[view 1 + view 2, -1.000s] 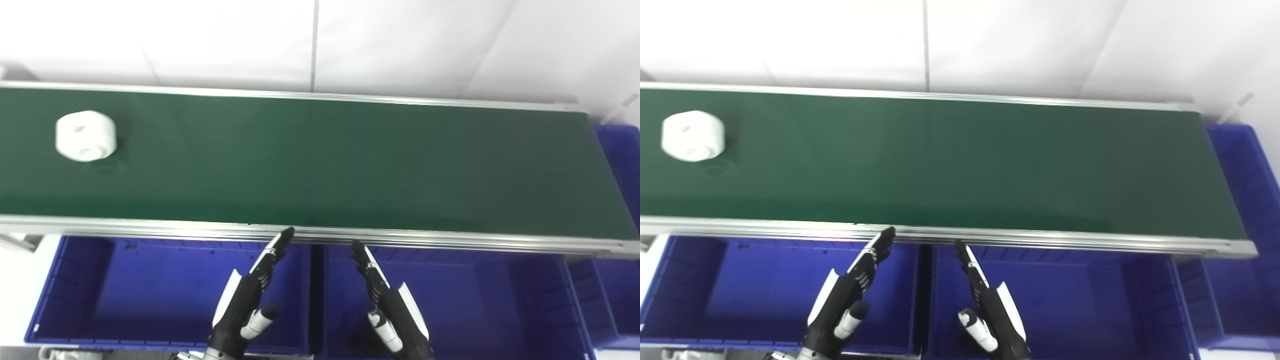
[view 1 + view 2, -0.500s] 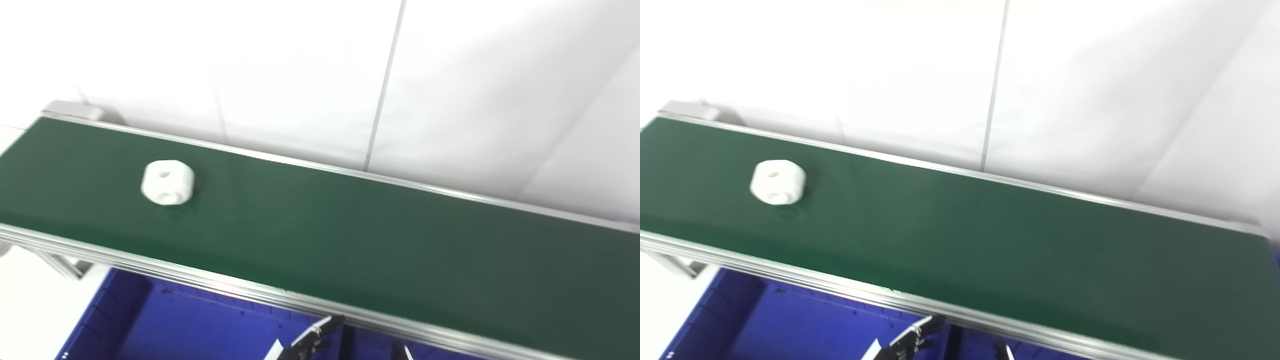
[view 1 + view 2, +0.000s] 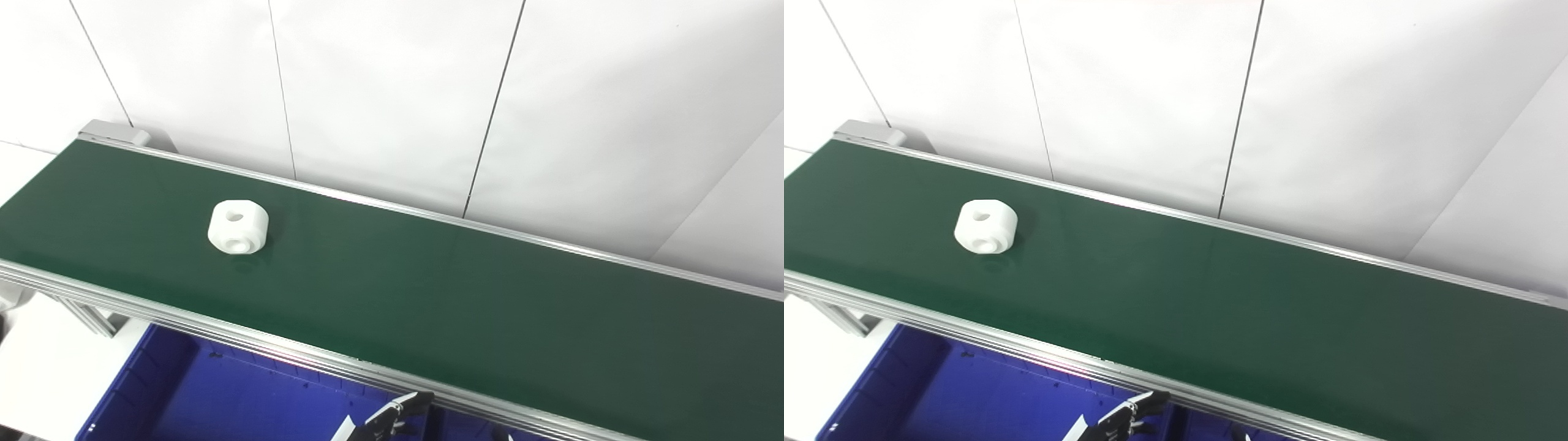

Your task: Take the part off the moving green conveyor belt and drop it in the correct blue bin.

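Note:
A white chunky part (image 3: 237,226) with two round holes lies on the green conveyor belt (image 3: 441,300), toward its left end; it also shows in the right eye view (image 3: 986,226). Only the outstretched fingertips of my left hand (image 3: 392,421) show at the bottom edge, below the belt's near rail and over a blue bin (image 3: 214,392). They are spread and hold nothing, far right of and nearer than the part. Of my right hand only a dark tip (image 3: 1237,435) touches the bottom edge.
The belt's aluminium near rail (image 3: 184,318) runs between the hands and the belt. A white panelled wall (image 3: 392,92) stands right behind the belt. The belt's left end cap (image 3: 110,130) and a frame leg (image 3: 86,315) show at the left.
The camera has tilted up and swung left, so the hands and bins have mostly left the picture. The part has travelled rightward along the belt.

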`<state>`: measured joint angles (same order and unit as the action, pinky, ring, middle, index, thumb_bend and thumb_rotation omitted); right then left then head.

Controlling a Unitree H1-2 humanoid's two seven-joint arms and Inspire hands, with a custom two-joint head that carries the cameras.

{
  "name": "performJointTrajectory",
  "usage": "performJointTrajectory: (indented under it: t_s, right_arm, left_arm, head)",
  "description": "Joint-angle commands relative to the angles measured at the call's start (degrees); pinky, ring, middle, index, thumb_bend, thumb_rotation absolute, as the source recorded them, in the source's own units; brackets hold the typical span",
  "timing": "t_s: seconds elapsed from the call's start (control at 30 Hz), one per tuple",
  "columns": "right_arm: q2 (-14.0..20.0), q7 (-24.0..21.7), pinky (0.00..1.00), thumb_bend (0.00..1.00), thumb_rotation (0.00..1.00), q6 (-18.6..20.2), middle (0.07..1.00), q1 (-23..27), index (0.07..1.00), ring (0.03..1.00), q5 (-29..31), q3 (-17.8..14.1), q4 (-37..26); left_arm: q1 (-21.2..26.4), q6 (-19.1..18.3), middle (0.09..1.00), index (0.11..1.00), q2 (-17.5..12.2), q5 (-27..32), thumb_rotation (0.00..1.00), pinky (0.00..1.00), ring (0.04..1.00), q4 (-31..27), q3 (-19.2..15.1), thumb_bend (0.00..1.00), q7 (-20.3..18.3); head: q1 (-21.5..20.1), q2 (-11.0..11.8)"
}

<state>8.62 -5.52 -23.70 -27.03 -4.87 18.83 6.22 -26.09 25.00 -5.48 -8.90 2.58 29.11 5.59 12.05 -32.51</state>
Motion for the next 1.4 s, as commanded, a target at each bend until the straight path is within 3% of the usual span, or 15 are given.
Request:
performJointTrajectory:
  t_s: [0.0,0.2,0.27,0.33,0.4,0.53,0.73,0.93,1.2,1.37]
  right_arm:
    - [-0.04,0.60,1.00,0.88,1.00,-3.22,1.000,-0.33,1.000,1.000,0.04,0.33,-1.61]
    - [0.31,0.21,1.00,0.86,0.98,-3.23,1.000,0.40,1.000,1.000,0.82,0.98,-1.10]
    - [0.38,-0.52,1.00,0.85,0.99,-3.23,1.000,0.28,1.000,1.000,1.50,0.91,-1.43]
    - [0.54,-0.78,1.00,0.86,0.99,-3.22,1.000,0.28,1.000,1.000,1.39,0.81,-1.56]
    - [0.66,-0.27,1.00,0.86,1.00,-3.21,1.000,0.58,1.000,1.000,0.61,0.82,-1.30]
    - [0.51,-0.18,1.00,0.85,1.00,-3.22,1.000,1.11,1.000,1.000,1.25,0.94,-0.60]
    - [-0.29,-0.74,1.00,0.89,0.99,-3.18,1.000,1.10,1.000,1.000,2.36,0.66,-0.17]
    - [-0.76,-0.79,1.00,0.90,1.00,-3.17,1.000,1.07,1.000,0.999,2.23,0.28,-0.18]
    - [-0.76,-1.25,1.00,0.89,1.00,-3.20,0.999,1.32,1.000,0.994,2.35,0.14,0.13]
    - [-0.89,-1.38,1.00,0.89,0.98,-3.21,0.996,1.25,1.000,0.990,2.66,0.08,0.06]
  left_arm:
    - [0.42,1.91,0.827,0.778,0.57,1.06,0.62,0.76,0.834,-3.47,1.07,0.86,-0.58]
    - [-0.20,1.89,0.753,0.641,0.66,1.28,0.41,0.70,0.790,-13.96,0.88,0.86,-0.56]
    - [0.32,1.48,0.675,0.637,1.56,-0.74,0.35,0.60,0.670,-19.46,-0.57,0.90,-0.77]
    - [2.01,-0.04,0.657,0.643,1.69,-3.45,0.34,0.57,0.634,-24.16,-2.32,0.91,-1.78]
    - [5.22,-2.69,0.667,0.660,0.91,-7.41,0.33,0.56,0.629,-27.98,-5.19,0.92,-3.52]
    - [12.05,-7.61,0.762,0.731,-1.60,-12.84,0.33,0.61,0.719,-32.00,-10.82,0.95,-7.71]
    - [21.92,-14.44,0.810,0.781,-6.28,-16.40,0.33,0.72,0.806,-33.25,-16.17,0.96,-14.08]
    - [30.63,-17.99,0.864,0.807,-12.04,-23.70,0.33,0.76,0.858,-31.70,-19.44,0.97,-19.53]
    - [40.04,-18.12,0.864,0.776,-18.14,-32.39,0.25,0.80,0.859,-24.68,-19.99,1.00,-22.59]
    - [43.95,-19.33,0.849,0.782,-19.95,-35.78,0.22,0.80,0.839,-21.50,-19.20,1.00,-25.51]
  head:
    - [-0.13,-0.09]
    - [-0.03,-0.80]
    - [1.09,-0.91]
    - [1.60,-0.80]
    - [2.03,-0.65]
    - [2.14,-0.43]
    - [1.99,-0.04]
    - [2.49,0.31]
    - [2.55,0.88]
    - [2.39,0.92]
